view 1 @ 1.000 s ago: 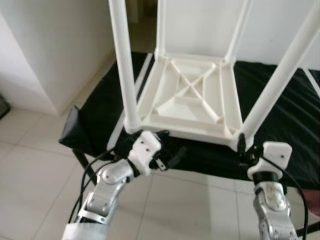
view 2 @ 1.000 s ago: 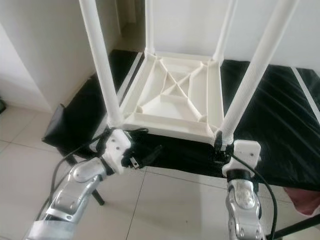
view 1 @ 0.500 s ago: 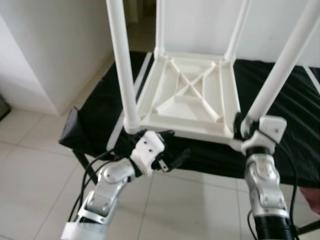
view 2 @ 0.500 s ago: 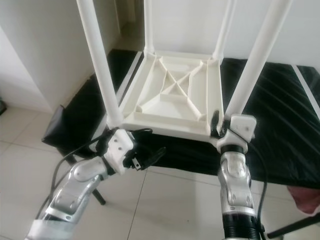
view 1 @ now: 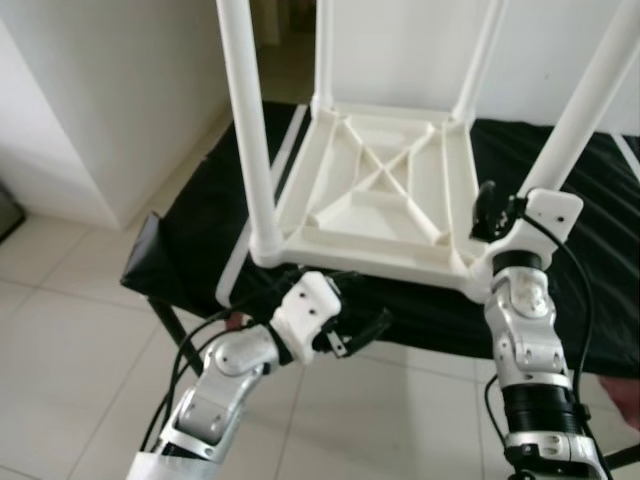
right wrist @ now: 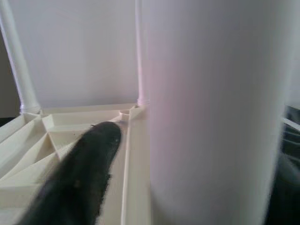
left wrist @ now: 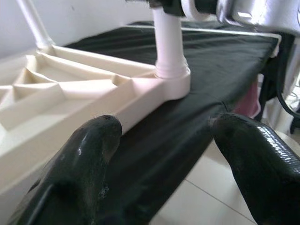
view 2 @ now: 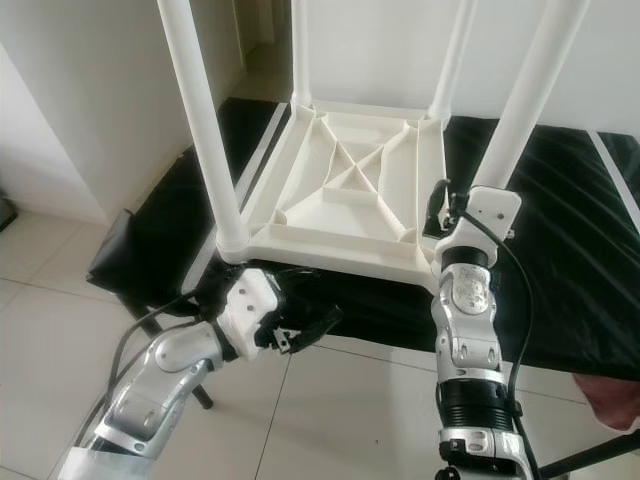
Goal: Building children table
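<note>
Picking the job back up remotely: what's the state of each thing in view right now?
White table: upside down on the black-covered bench, four legs up.
Near right leg: seated in its corner socket, right gripper around it.
Left gripper: open, below the table's near edge, holding nothing.

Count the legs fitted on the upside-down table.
4. One at each corner of the white table: near left leg, near right leg with the right gripper around it, far left leg, far right leg.
</note>
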Available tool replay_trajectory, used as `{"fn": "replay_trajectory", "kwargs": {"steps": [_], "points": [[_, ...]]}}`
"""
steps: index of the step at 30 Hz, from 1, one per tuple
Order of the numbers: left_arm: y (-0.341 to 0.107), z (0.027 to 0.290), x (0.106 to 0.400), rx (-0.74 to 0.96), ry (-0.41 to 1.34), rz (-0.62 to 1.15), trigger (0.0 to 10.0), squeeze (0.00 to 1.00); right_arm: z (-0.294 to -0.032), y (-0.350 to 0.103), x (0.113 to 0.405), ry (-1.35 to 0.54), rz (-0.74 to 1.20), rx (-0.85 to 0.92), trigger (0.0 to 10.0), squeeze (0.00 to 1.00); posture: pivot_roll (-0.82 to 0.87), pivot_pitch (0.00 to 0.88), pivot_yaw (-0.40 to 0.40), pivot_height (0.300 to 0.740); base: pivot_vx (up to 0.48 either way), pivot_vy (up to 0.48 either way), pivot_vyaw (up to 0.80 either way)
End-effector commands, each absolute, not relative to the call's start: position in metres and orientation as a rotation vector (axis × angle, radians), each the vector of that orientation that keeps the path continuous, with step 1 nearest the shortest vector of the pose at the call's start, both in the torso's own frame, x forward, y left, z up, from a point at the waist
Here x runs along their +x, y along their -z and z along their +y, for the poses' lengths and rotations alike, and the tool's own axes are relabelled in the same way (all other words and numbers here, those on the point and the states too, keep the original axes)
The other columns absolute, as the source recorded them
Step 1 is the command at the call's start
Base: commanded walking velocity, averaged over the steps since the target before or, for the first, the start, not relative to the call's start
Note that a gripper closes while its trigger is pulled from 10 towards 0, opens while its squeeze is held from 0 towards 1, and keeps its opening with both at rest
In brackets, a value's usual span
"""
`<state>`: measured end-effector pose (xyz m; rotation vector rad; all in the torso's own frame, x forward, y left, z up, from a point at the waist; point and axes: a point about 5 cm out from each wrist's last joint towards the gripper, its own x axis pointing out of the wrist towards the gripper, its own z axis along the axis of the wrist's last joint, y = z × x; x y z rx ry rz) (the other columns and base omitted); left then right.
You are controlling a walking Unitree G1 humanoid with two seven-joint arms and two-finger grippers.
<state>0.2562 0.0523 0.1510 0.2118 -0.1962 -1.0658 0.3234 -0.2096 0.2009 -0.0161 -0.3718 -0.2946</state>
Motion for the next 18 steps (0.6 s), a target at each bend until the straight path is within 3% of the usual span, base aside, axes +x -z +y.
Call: {"fn": "replay_trajectory", "kwargs": {"steps": [1, 2, 3, 5, 6, 11, 18], "points": [[-0.1497, 0.0507, 0.2503, 0.216, 1.123, -0.181, 10.0, 0.0, -0.2116, -0.1992, 0.3255, 0.306, -0.35, -0.028, 4.8, 0.0, 0.03, 0.037, 0.016, 0.74, 0.0, 0.0, 0.0], [-0.1492, 0.0504, 0.2495, 0.217, 1.129, -0.177, 10.0, 0.0, -0.2125, -0.1988, 0.3256, 0.308, -0.345, -0.035, 1.4, 0.0, 0.03, 0.037, 0.015, 0.74, 0.0, 0.0, 0.0], [-0.1487, 0.05, 0.2489, 0.218, 1.133, -0.174, 10.0, 0.0, -0.2138, -0.1976, 0.3256, 0.312, -0.333, -0.039, 3.8, 0.0, 0.02, 0.037, 0.014, 0.74, 0.0, 0.0, 0.0], [-0.1487, 0.05, 0.2489, 0.218, 1.133, -0.174, 10.0, 0.0, -0.2138, -0.1976, 0.3256, 0.312, -0.333, -0.039, 3.8, 0.0, 0.02, 0.037, 0.014, 0.74, 0.0, 0.0, 0.0], [-0.1485, 0.049, 0.2485, 0.222, 1.137, -0.172, 10.0, 0.0, -0.217, -0.1958, 0.3252, 0.321, -0.318, -0.053, 10.0, 0.0, 0.02, 0.033, 0.012, 0.74, 0.0, 0.0, 0.0], [-0.1487, 0.0485, 0.2485, 0.222, 1.138, -0.168, 10.0, 0.0, -0.2183, -0.1954, 0.3249, 0.326, -0.318, -0.051, 10.0, 0.0, 0.02, 0.032, 0.011, 0.74, 0.0, 0.0, 0.0], [-0.1496, 0.0422, 0.2426, 0.233, 1.191, -0.127, 10.0, 0.0, -0.217, -0.1944, 0.3258, 0.285, -0.301, 0.091, 10.0, 0.0, 0.02, 0.027, 0.012, 0.74, 0.0, 0.0, 0.0]]}}
